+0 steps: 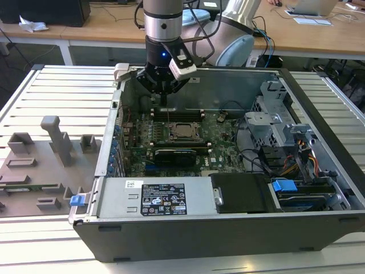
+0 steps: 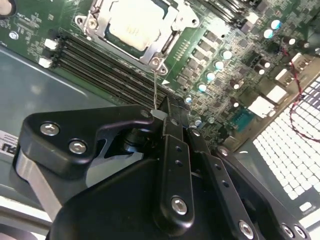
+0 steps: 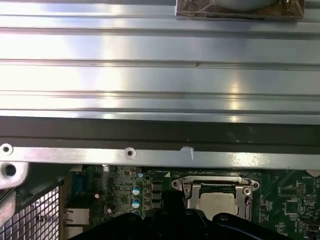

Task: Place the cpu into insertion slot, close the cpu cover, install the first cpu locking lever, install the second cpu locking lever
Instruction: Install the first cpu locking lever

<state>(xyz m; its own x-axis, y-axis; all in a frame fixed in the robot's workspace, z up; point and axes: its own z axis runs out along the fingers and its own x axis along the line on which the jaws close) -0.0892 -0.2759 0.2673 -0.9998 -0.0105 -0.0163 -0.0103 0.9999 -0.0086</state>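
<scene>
The black two-fingered claw (image 1: 163, 97) hangs inside the open dark-grey computer case (image 1: 228, 228), over the part of the green circuit board (image 1: 222, 142) that lies toward the far wall in the exterior view. In the second wrist view its fingers (image 2: 172, 145) are pressed together, and a thin silvery wire lever (image 2: 156, 90) rises from a corner of the socket straight up into the tips of the claw (image 2: 162, 116) — it looks pinched there.

The small square chip with a pale silvery-grey metal face (image 2: 135, 25) lies flat in the square metal-rimmed socket (image 1: 173, 130). The thin silvery metal frame with a square window (image 2: 167, 42) is folded down over it, and the chip's face shows through the window in both wrist views. In the first wrist view the chip (image 3: 217, 202) and the frame (image 3: 249, 192) sit just beyond the claw's dark body.

Long narrow black memory slots (image 2: 110, 65) run between the socket and the claw. The case rests on a slatted pale metal bench (image 1: 57, 91) — grey moulded fixture blocks (image 1: 57, 137) stand beside it at the exterior view's left.
</scene>
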